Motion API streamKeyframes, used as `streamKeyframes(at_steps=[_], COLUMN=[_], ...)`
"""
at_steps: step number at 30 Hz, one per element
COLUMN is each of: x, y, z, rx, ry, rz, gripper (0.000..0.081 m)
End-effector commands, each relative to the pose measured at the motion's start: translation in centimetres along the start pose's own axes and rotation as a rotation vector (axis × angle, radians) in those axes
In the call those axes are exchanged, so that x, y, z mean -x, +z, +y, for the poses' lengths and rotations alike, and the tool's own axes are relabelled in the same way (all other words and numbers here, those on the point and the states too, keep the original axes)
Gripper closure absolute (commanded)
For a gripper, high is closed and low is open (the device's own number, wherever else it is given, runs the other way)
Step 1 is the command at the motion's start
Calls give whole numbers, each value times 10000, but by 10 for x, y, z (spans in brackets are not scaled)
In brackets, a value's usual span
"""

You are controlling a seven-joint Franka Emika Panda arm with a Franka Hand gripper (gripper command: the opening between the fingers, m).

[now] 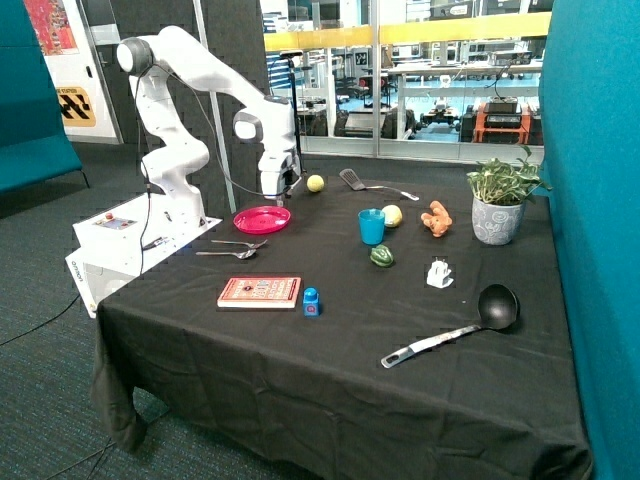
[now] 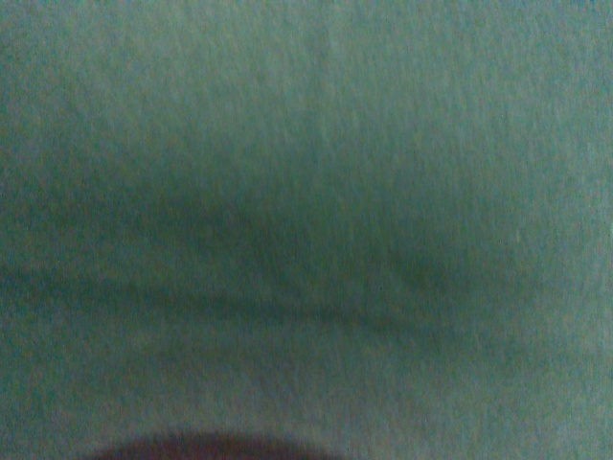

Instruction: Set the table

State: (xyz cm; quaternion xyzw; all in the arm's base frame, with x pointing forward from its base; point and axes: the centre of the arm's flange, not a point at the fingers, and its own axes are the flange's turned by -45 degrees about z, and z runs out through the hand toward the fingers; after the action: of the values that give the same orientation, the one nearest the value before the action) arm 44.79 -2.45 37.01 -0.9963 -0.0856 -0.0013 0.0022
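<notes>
A: Outside view first, largest thing down. What does the claw stand over?

B: The table [image 1: 330,370], black cloth on top and sides, takes up most of the scene. The claw [image 1: 277,197] hangs low near the table's far edge, at the corner closest to the white robot base [image 1: 130,245]. It is partly open, but I cannot tell whether it has hold of anything.

A: What is nearest to it?

B: The pink plate [image 1: 262,219] lies just below and beside the claw, close to the cloth's edge on the base side. A fork and a spoon lie a little nearer the camera than the plate. A yellow ball [image 1: 315,183] sits just beside the claw, along the far edge, and a spatula [image 1: 375,185] lies further along that same edge.

A: And further away?

B: The potted plant [image 1: 500,205] stands well apart, near the opposite far corner. The ladle [image 1: 465,325] lies well apart too, towards the near side. The red book [image 1: 260,292] and a small blue block [image 1: 311,302] lie nearer the camera than the fork and spoon. The blue cup [image 1: 371,226], a yellow fruit [image 1: 392,215], a green pepper [image 1: 381,256], an orange toy [image 1: 435,218] and a small white object [image 1: 439,273] cluster mid-table.

A: Open room?

B: Bare cloth stretches between the book and the ladle, and across the whole near edge.

A: Wrist view?

B: Only blurred cloth, with a dark curved shape at one border.
</notes>
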Motion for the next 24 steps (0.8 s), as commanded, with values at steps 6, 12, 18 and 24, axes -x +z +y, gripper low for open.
streamKeyframes(at_steps=[6,12,18,24], x=[-63,-91,-119,-135], y=[-28,-35,-33,-31], z=[-17,-16,-8,-4], rx=[41,41,41,42], ry=[-234,-114,339,495], rz=[-30,-30,-29,-29], gripper=[484,460,413,394])
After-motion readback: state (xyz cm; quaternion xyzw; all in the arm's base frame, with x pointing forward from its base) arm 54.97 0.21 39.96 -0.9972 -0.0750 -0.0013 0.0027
